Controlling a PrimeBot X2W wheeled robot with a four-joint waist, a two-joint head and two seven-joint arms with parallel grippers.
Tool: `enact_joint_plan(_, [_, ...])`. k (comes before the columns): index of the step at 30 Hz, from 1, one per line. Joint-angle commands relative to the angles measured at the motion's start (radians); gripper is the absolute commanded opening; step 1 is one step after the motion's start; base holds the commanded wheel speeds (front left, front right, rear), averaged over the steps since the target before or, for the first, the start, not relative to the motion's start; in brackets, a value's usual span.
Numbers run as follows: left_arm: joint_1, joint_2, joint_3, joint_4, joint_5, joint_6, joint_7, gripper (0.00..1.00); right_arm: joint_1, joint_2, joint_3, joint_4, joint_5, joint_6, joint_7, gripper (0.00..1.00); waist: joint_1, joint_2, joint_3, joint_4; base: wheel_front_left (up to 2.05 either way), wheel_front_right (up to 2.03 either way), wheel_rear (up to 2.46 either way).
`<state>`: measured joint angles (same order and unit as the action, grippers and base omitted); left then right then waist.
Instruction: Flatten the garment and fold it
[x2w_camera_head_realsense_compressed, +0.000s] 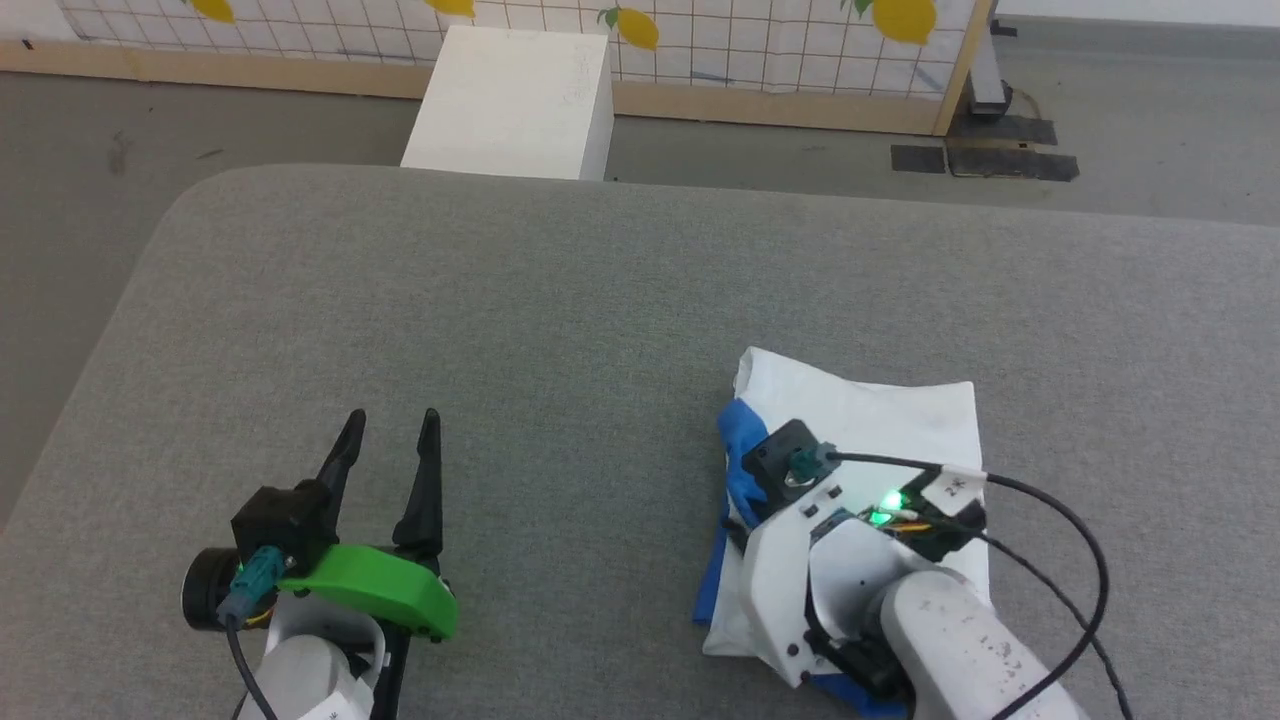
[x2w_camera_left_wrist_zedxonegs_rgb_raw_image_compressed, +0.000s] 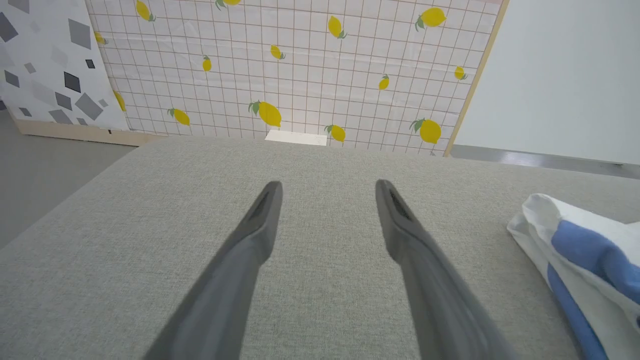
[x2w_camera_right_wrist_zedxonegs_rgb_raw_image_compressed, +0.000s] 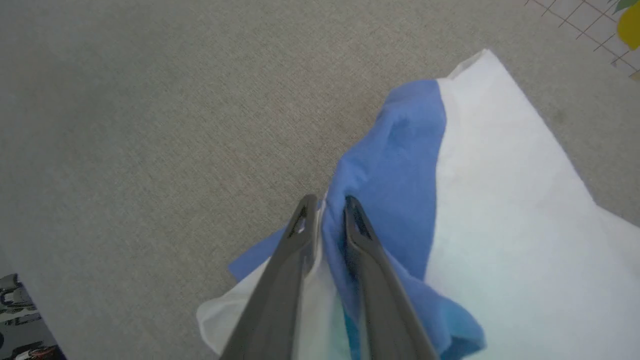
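Garment (x2w_camera_head_realsense_compressed: 880, 420) lying folded in compact rectangle, near right on tabletop (x2w_camera_head_realsense_compressed: 600, 300). My right end effector (x2w_camera_right_wrist_zedxonegs_rgb_raw_image_compressed: 327, 202) working its left edge, jaws barely parted around blue fold; cannot tell if gripping. My left end effector (x2w_camera_head_realsense_compressed: 390, 420) hovering wide open, empty. Judging: finishing last fold. Next I'm needing a clean release, lifting off without dragging cloth.

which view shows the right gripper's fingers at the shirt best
Right wrist view: blue fabric of the shirt sits between the narrowly parted fingers of the right gripper. In the head view the wrist hides those fingertips; the left wrist view catches the shirt's folded edge.
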<state>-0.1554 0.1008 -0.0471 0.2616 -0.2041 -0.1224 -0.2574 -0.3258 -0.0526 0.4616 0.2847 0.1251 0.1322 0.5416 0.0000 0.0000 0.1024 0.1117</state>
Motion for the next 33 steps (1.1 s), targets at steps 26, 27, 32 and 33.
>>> enact_joint_plan(26, [0.016, -0.007, 0.018, -0.018, 0.020, -0.008, -0.004, 1.00, 0.245, 0.002, -0.546, -0.279, 0.272, -0.002, -0.298, 1.00, 0.0000, 0.0000, -0.033, -0.066, 0.00, 0.00, 0.00])
enact_joint_plan(27, [0.014, -0.006, 0.017, -0.020, 0.020, -0.008, -0.004, 1.00, 0.245, 0.002, -0.557, -0.254, 0.287, -0.002, -0.282, 1.00, 0.0000, 0.0000, -0.029, -0.066, 0.00, 0.00, 0.00])
enact_joint_plan(32, [0.006, -0.004, 0.013, -0.026, 0.022, -0.008, -0.004, 1.00, 0.228, 0.002, -0.572, -0.127, 0.322, -0.002, -0.203, 1.00, 0.0000, 0.0000, -0.012, -0.059, 0.00, 0.00, 0.00])
enact_joint_plan(33, [0.004, -0.004, 0.013, -0.027, 0.022, -0.008, -0.004, 1.00, 0.218, 0.002, -0.573, -0.097, 0.331, -0.002, -0.191, 1.00, 0.0000, 0.0000, -0.009, -0.057, 0.00, 0.00, 0.00])
